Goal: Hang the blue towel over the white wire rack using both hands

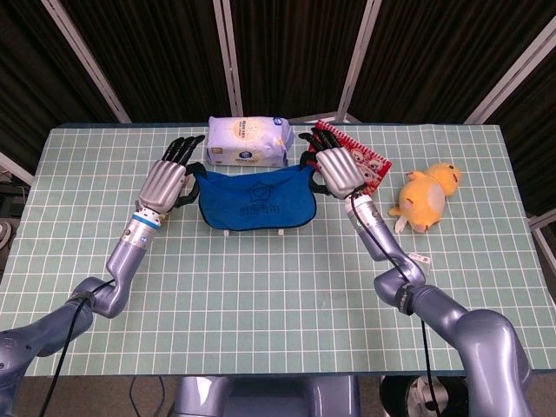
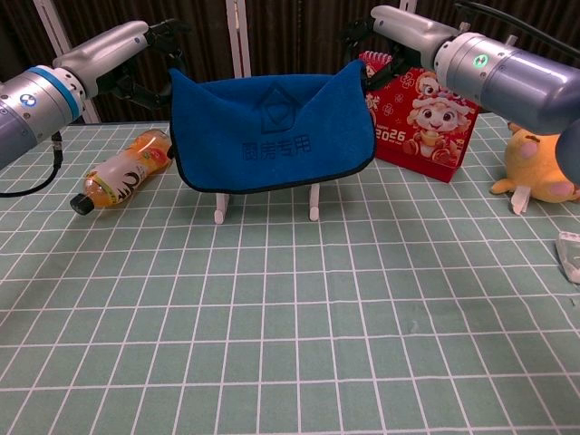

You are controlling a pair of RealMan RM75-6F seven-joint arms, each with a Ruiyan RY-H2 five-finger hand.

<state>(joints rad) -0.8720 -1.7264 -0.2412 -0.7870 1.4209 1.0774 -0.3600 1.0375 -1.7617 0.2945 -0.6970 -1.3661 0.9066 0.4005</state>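
The blue towel [image 2: 272,136] hangs spread out with printed characters on its front, covering the top of the white wire rack [image 2: 314,205]; only the rack's legs show under the hem. My left hand [image 2: 145,68] pinches the towel's upper left corner. My right hand [image 2: 399,27] pinches the upper right corner. In the head view the towel [image 1: 254,201] stretches between the left hand [image 1: 169,181] and the right hand [image 1: 337,171], and the rack's feet [image 1: 280,230] poke out below it. Whether the towel rests on the top bar is hidden.
An orange drink bottle [image 2: 122,169] lies left of the rack. A red 2026 desk calendar [image 2: 426,118] stands close behind the right hand. A yellow plush toy [image 2: 544,163] and a small white object [image 2: 571,256] are far right. A white tissue pack [image 1: 246,141] sits behind the rack.
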